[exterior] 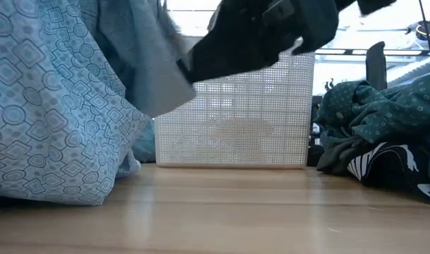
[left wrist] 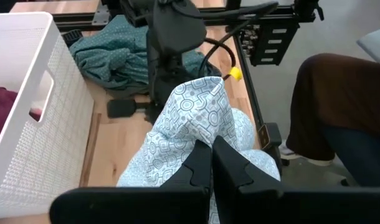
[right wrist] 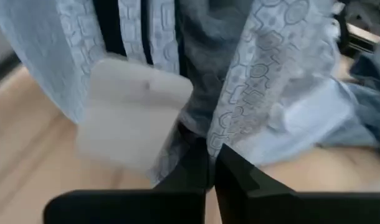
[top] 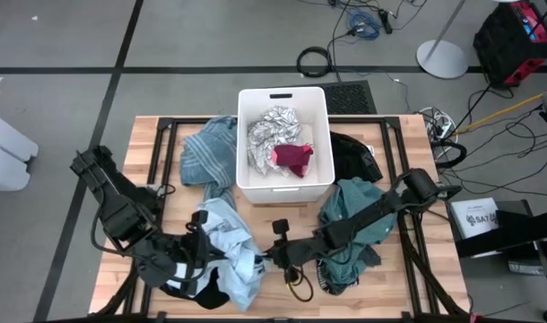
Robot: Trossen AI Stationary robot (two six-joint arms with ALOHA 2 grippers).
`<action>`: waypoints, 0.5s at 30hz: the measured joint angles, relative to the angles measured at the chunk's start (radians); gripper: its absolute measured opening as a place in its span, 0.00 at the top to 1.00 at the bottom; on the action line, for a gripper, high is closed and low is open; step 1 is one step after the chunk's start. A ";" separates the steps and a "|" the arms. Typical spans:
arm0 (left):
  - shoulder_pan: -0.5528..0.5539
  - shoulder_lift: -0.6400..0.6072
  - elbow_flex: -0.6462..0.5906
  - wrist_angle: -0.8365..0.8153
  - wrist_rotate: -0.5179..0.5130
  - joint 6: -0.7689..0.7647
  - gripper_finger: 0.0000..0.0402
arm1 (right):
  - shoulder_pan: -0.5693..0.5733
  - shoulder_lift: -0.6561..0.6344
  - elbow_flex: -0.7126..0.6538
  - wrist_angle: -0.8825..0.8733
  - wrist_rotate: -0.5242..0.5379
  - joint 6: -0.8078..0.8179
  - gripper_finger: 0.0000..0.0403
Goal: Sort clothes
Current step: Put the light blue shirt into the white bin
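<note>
Left wrist view: light blue garment [left wrist: 190, 134] pinched between fingers [left wrist: 196, 171]

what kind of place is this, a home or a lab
Most likely a robotics lab or test workshop, not a home: loose cables trail over a taped grey floor, and the wooden table sits in a black metal frame beside red equipment.

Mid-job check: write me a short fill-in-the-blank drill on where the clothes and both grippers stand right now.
1. The left gripper is shut on the ____ patterned garment.
2. The magenta-pink piece lies inside the white ____.
3. The teal green garment lies on the bin's ____ side in the high view.
4. The right gripper has its fingers ____ at the same garment.

Missing words: light blue; bin; right; shut
</note>
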 joint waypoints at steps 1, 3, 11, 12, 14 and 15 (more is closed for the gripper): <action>-0.005 0.000 0.000 0.000 0.000 0.000 1.00 | 0.005 -0.016 0.015 -0.045 0.022 -0.001 0.99; -0.012 0.000 0.000 0.000 0.000 0.000 1.00 | 0.019 -0.059 0.049 -0.148 0.079 -0.016 0.99; -0.020 0.000 0.000 -0.002 -0.020 0.023 1.00 | 0.066 -0.258 0.240 -0.492 0.268 -0.112 1.00; -0.020 0.000 0.000 -0.001 -0.039 0.026 1.00 | 0.069 -0.283 0.265 -0.514 0.288 -0.128 1.00; -0.020 0.000 0.000 0.000 -0.070 0.048 1.00 | 0.071 -0.326 0.307 -0.538 0.316 -0.170 1.00; -0.020 0.000 0.000 0.000 -0.089 0.060 1.00 | 0.071 -0.348 0.323 -0.540 0.321 -0.195 1.00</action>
